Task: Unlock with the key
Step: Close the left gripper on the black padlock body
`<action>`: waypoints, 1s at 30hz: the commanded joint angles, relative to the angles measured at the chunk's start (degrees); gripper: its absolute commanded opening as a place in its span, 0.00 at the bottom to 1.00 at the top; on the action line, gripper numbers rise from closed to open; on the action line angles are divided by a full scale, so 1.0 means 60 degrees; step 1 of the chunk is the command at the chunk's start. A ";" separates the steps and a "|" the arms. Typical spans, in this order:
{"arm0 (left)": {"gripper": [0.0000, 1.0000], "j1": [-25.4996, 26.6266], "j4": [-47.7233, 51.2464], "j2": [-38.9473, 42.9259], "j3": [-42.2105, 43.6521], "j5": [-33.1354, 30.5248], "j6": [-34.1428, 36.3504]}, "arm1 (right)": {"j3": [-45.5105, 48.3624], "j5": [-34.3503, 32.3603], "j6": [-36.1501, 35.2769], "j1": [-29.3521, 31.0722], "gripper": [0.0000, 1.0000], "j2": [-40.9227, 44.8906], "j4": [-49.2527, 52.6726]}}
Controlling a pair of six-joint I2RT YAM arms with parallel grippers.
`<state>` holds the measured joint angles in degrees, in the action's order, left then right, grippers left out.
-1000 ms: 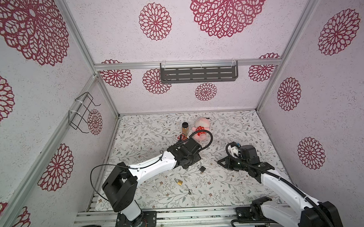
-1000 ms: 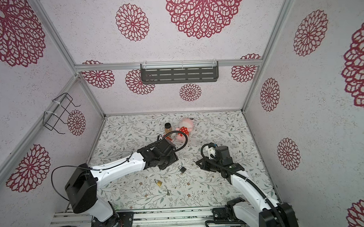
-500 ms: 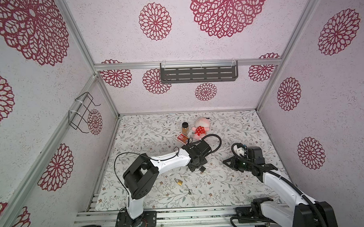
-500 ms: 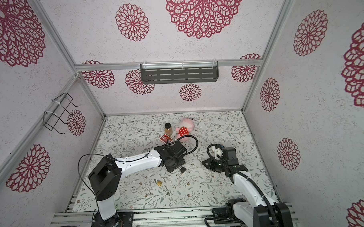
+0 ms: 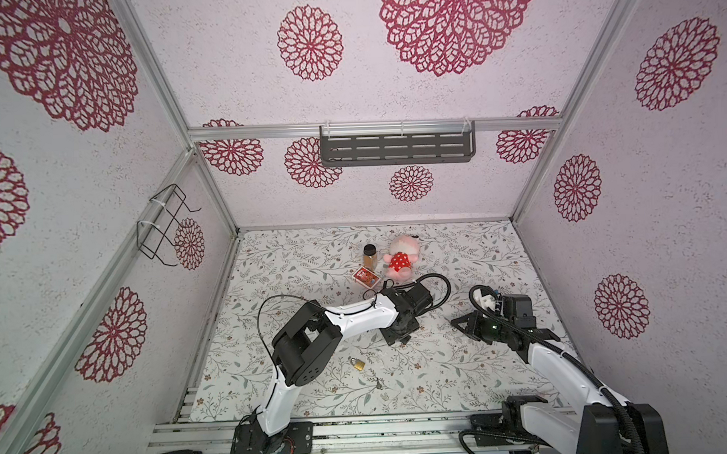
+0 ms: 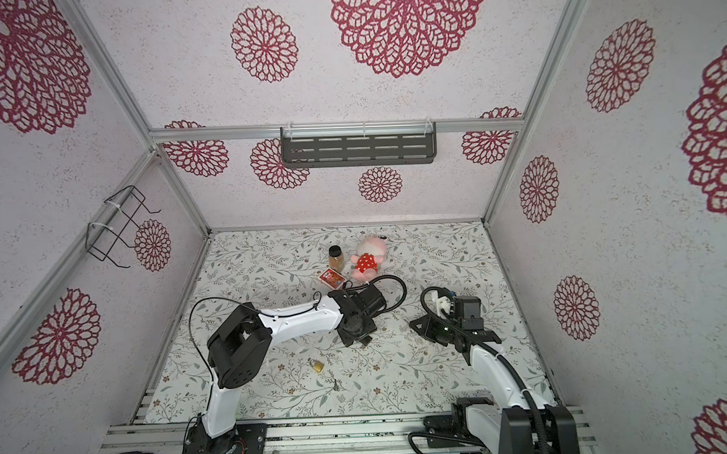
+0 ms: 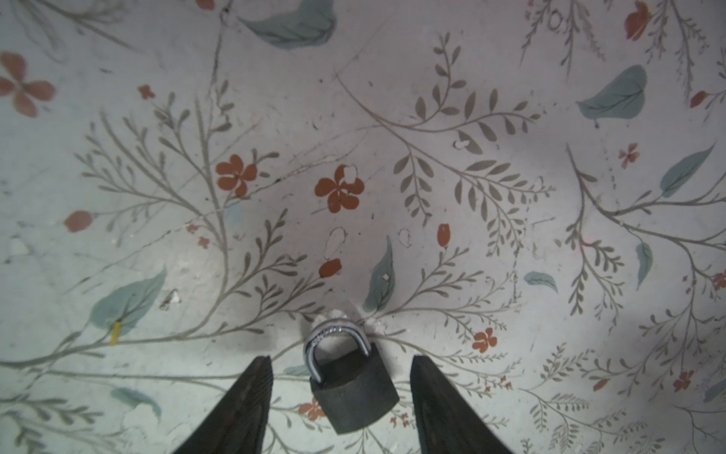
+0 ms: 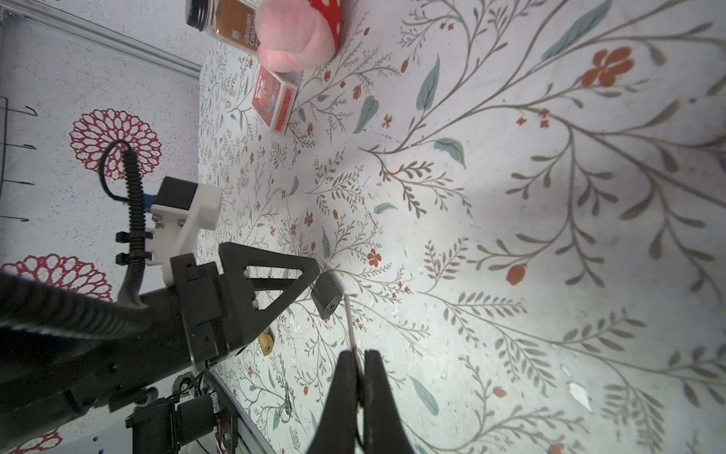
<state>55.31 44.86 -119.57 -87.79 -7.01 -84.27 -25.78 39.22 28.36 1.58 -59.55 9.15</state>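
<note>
The dark padlock (image 7: 355, 389) is mostly hidden at lower centre of both top views, straddled by the left gripper (image 7: 341, 359), jaws parted and untouching, likely for steadying. The key (image 8: 349, 318) is clamped in the right gripper (image 8: 359, 353) and aimed towards the keyhole (image 8: 332, 307).

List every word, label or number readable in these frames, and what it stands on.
"GROUND": label of the spice jar, right wrist view.
"CINN...": next line of that label, the rest hidden behind the pink plush toy.
Red card box: print too blurred to read.
Dark padlock, brass padlock: no legible marking.
</note>
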 commanded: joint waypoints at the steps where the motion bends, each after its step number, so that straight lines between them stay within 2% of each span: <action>1: 0.60 0.0144 0.0420 -0.0346 -0.0364 -0.0176 -0.0005 | -0.0010 0.0260 -0.0334 -0.0144 0.00 0.0013 0.0101; 15: 0.55 0.0281 0.1835 -0.1035 -0.1228 -0.0986 0.0074 | -0.0023 0.0373 -0.0388 -0.0265 0.00 -0.0014 0.0116; 24: 0.56 0.0288 0.1735 -0.0617 -0.0745 -0.0688 0.0268 | -0.0039 0.0377 -0.0430 -0.0264 0.00 -0.0013 0.0189; 30: 0.63 0.0317 0.1474 -0.0535 -0.0975 -0.0270 0.0499 | -0.0105 0.0382 -0.0405 -0.0264 0.00 0.0011 0.0185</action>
<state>56.62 53.69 -124.29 -92.97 -10.00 -81.89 -25.78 40.77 27.38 0.30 -59.57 10.22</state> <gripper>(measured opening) 0.622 0.049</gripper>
